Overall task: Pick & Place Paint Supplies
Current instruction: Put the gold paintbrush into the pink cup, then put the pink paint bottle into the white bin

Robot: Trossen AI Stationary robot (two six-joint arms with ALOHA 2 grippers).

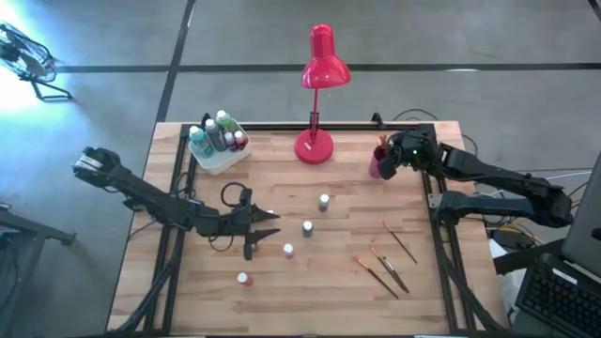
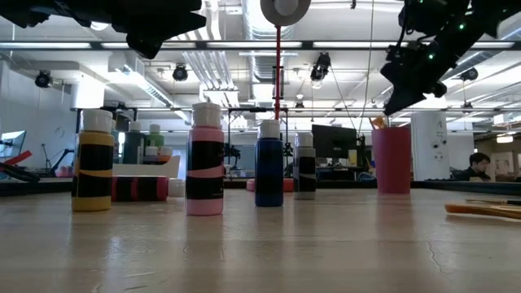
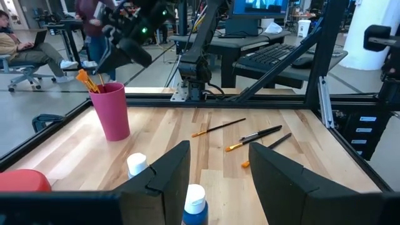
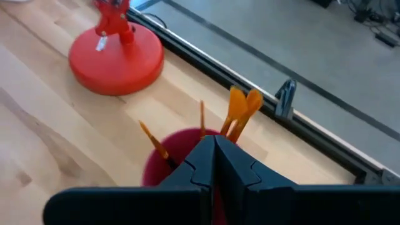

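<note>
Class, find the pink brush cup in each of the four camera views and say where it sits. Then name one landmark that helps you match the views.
High view: pink cup at the table's far right, under the right gripper.
Low view: right of centre, behind the bottles.
Left wrist view: upper left, brushes inside.
Right wrist view: bottom centre, behind the shut fingers.
Shared landmark: red lamp base, beside the cup.

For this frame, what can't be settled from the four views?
- Brush count in the pink cup: right wrist view, the shut right end effector covers the cup's mouth.
- Blue bottle's body: left wrist view, cut off at the bottom edge between the left end effector's fingers.
</note>
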